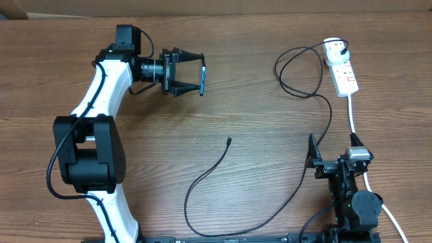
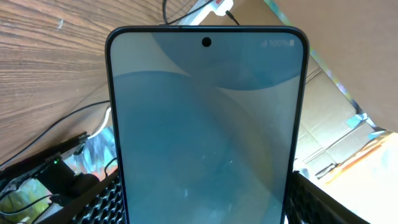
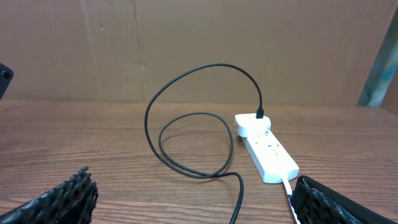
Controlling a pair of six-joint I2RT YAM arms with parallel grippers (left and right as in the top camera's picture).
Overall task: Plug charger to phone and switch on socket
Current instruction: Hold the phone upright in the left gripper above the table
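Overhead: clamps phone (image 1: 202,77) in left gripper (image 1: 196,75), just left of centre; leaves cable tip (image 1: 229,141) loose on surface (image 1: 270,169), middle. Left wrist: shows phone lit, filling frame. Right wrist: spreads right gripper (image 3: 196,199) empty, facing power strip (image 3: 267,149). Plugging-in pending; probably calls for fetching tip.

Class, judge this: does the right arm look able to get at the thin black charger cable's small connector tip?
Probably yes: the connector tip lies alone on the bare wooden table, with nothing between it and the open right gripper.
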